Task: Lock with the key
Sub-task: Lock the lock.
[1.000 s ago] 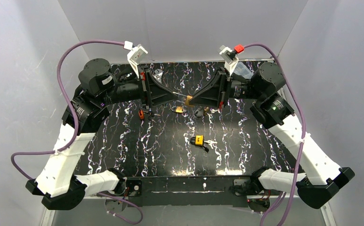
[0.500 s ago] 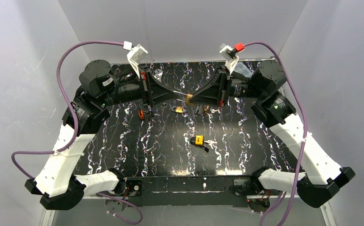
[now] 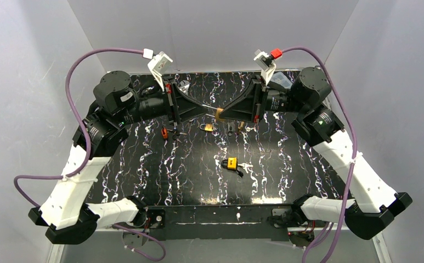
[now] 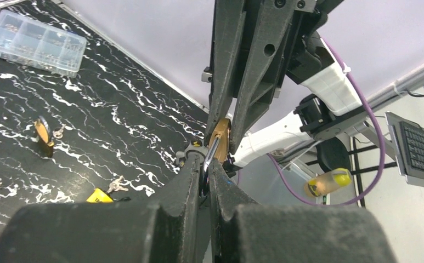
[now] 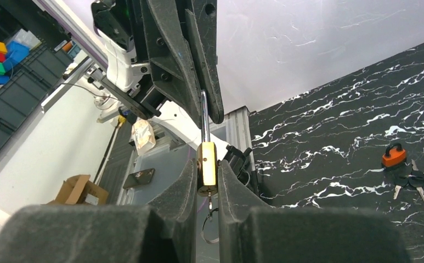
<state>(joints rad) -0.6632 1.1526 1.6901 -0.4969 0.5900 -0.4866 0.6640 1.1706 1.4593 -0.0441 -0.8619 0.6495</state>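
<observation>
A brass padlock (image 3: 219, 114) is held in the air above the back middle of the table, between both grippers. My right gripper (image 5: 205, 178) is shut on the padlock's brass body (image 5: 207, 164). A key (image 5: 210, 204) with a wire ring (image 5: 208, 229) sticks out of the body's bottom, between the right fingers. My left gripper (image 4: 207, 165) is shut on the steel shackle (image 4: 212, 154), with the brass body (image 4: 220, 136) just beyond its tips. In the right wrist view the shackle (image 5: 204, 118) runs up into the left gripper's fingers (image 5: 212, 104).
On the table lie a yellow padlock (image 3: 231, 163) with keys (image 3: 246, 165), a second brass padlock (image 3: 207, 127), an orange padlock (image 3: 164, 133) with keys, and dark keys (image 3: 230, 130). A clear compartment box (image 4: 34, 46) sits at the back right.
Both grippers have stayed joined on the padlock and barely moved. Both wrists have shifted a little. The things on the table have not moved.
</observation>
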